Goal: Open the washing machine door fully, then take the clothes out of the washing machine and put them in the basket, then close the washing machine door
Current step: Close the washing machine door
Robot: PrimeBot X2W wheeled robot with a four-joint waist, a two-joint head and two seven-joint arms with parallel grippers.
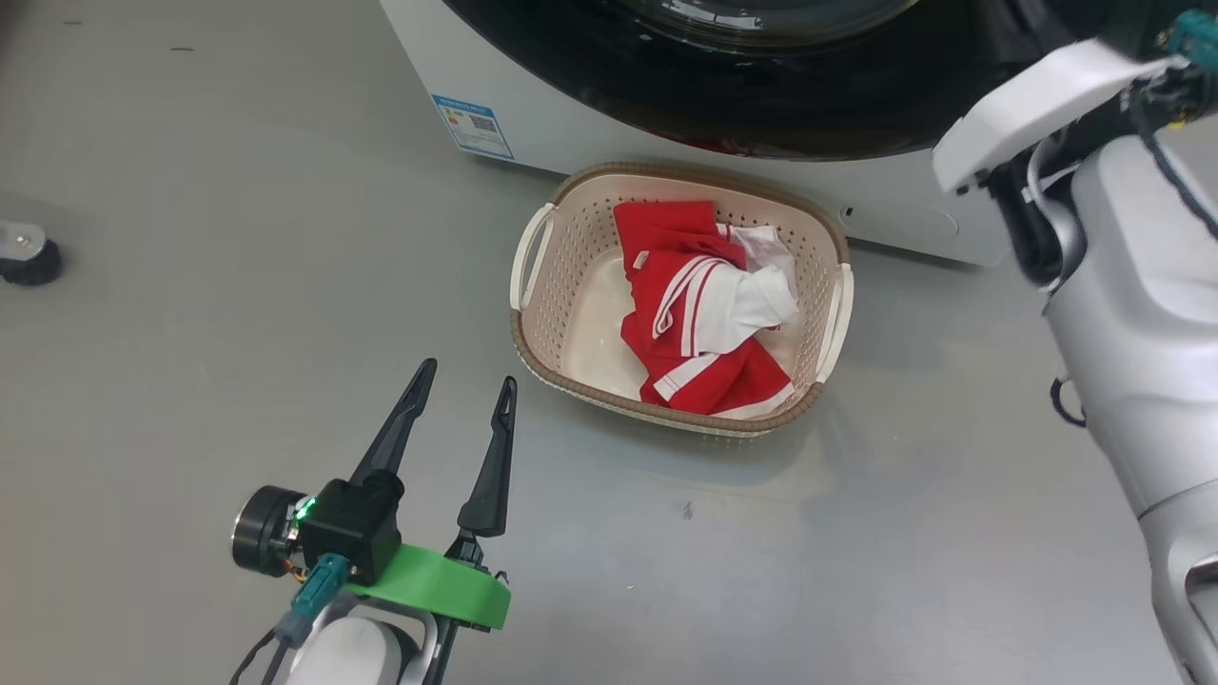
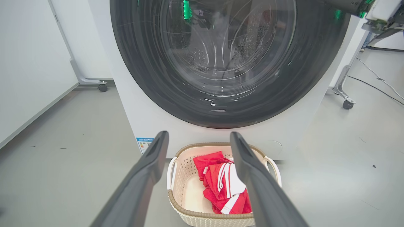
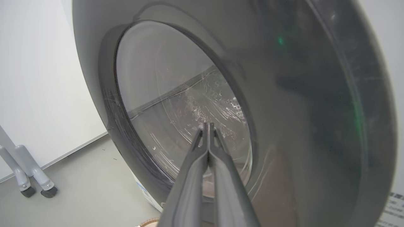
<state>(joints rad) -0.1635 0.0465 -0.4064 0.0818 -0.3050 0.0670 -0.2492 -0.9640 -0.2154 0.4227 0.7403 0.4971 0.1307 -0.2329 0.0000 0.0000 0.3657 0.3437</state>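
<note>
grey floor, lightly scuffed. white wall. two stand legs on casters; cable lies near one.

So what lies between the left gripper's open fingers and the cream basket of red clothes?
Bare grey floor, as the head view shows; the left gripper is apart from the cream perforated plastic basket.

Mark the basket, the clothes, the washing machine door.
basket (image 1: 666, 173): head view, brown far rim.
clothes (image 1: 666, 233): head view, red fabric.
washing machine door (image 2: 135, 69): left wrist view, black ring, left side.
</note>
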